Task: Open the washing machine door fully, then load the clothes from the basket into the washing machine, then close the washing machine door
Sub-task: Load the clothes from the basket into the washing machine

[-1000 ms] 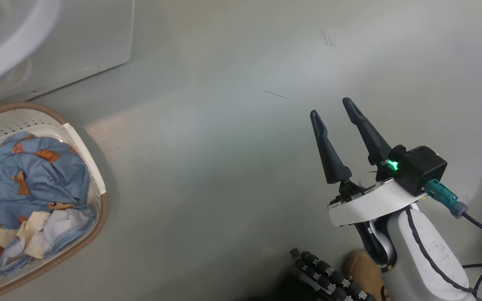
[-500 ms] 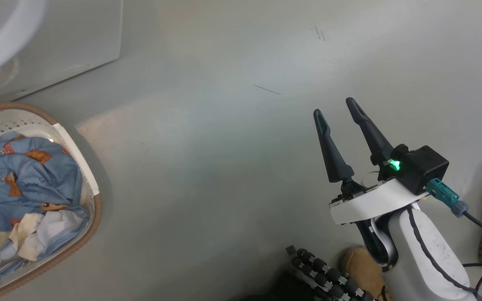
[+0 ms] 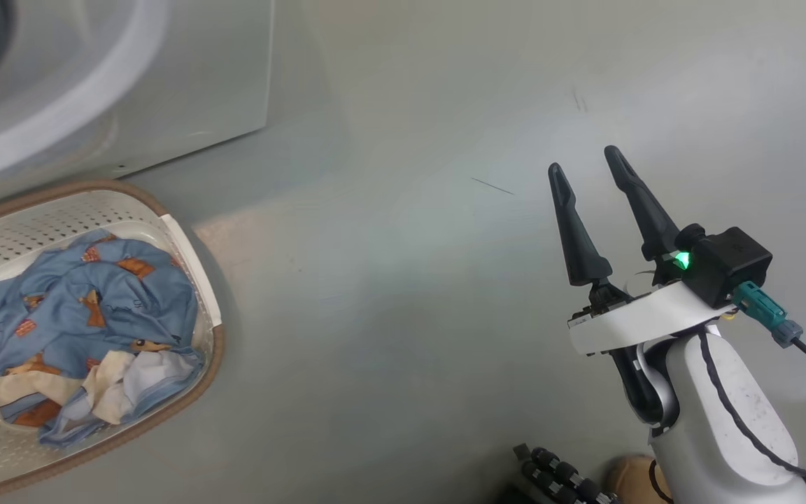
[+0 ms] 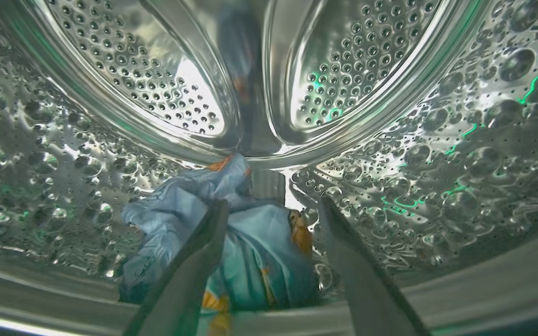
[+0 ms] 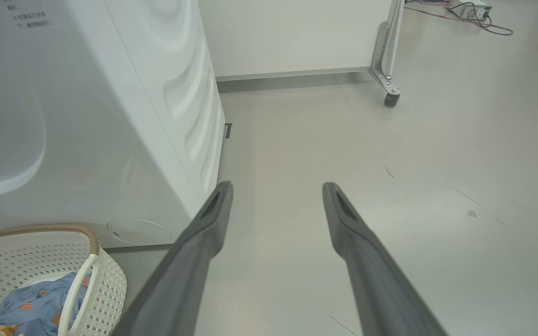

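Observation:
The white washing machine (image 3: 186, 84) stands at the upper left; its door is out of view. In the left wrist view my left gripper (image 4: 272, 201) is inside the steel drum (image 4: 437, 163). Its fingers stand apart, open, over a light blue garment (image 4: 250, 261) lying at the drum's front bottom. The basket (image 3: 217, 350) sits on the floor before the machine, holding more blue printed clothes (image 3: 95, 308) and a cream piece. My right gripper (image 3: 583, 159) hovers open and empty over bare floor, well right of the basket. The right wrist view has the machine (image 5: 110, 116), basket (image 5: 31, 261), clothes (image 5: 26, 308) and the right gripper (image 5: 277, 185).
A white panel on a caster (image 5: 392, 100) stands behind the machine, with cables (image 5: 465, 9) on the floor beyond. A person's tan shoe (image 3: 630, 476) and my base's black rollers (image 3: 564, 479) lie at the bottom edge.
The head camera has swung, so the basket and machine sit further right and more of both shows. My left gripper has opened. The right gripper stays open and still.

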Robot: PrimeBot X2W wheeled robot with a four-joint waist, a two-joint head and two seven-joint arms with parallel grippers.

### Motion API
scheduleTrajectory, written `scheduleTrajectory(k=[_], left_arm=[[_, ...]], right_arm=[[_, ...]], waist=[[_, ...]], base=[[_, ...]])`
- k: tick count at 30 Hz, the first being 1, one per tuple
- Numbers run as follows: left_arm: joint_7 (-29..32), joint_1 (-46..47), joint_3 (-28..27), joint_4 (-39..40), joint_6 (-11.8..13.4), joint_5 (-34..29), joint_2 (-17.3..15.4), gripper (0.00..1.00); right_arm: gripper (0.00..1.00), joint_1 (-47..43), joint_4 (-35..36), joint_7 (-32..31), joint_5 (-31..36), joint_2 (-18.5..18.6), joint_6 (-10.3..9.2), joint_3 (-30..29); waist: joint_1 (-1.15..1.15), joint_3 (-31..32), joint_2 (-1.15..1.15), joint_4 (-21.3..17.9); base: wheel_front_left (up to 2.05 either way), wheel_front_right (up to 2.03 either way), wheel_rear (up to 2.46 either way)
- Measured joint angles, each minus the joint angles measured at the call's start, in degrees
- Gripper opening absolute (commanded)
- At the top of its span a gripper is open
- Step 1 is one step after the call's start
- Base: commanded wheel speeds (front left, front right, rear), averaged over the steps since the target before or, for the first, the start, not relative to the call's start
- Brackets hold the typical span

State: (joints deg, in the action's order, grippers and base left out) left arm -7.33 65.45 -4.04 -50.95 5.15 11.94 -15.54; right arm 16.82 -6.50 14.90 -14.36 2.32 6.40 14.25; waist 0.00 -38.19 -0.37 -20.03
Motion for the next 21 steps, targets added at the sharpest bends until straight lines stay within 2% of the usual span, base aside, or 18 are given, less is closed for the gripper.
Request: scheduleTrajectory(k=[10, 21], left_arm=[[-5.4, -8.4, 1.0, -2.7, -1.3, 1.3, 5.7, 1.00], [-6.9, -19.1, 0.4, -2.6, -5.1, 4.4, 10.6, 1.00]], right_arm=[[1.00, 0.2, -2.1, 0.0, 1.4, 0.1, 0.02, -2.3], [1.00, -2.9, -4.0, 0.0, 2.6, 0.1, 0.08, -4.3]], waist=[[0.00, 6.3, 0.00, 4.5], [0.00, 15.0, 0.00, 9.0]], base=[[0.00, 0.00, 0.00], [0.00, 0.00, 0.00]])
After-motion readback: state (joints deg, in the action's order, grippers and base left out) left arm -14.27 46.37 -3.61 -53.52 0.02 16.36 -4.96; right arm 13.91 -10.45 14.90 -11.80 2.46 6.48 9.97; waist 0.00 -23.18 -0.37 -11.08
